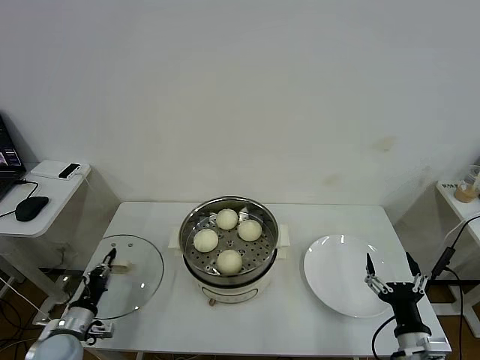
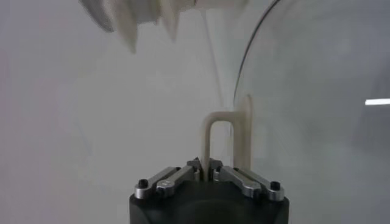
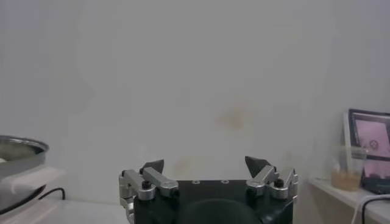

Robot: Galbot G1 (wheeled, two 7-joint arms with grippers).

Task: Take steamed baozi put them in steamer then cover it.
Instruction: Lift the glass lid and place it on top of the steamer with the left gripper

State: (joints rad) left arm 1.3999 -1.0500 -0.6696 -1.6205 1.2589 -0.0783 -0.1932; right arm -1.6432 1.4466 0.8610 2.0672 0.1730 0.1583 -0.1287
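The cover (image 1: 127, 274) lies left of the steamer (image 1: 229, 240), my left gripper (image 1: 110, 264) clenched on its handle (image 2: 222, 137). Four baozi (image 1: 227, 219) sit inside. My right gripper (image 1: 392, 270) hangs spread wide beside the white plate (image 1: 337, 289).

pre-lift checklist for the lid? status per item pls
1. Four baozi in the steamer: ok.
2. Left gripper shut on the cover handle: ok.
3. Cover lying flat on the table, left of the steamer: ok.
4. Right gripper open, by the plate, off the lid's path: ok.
5. Grip firm enough to lift: cannot tell.
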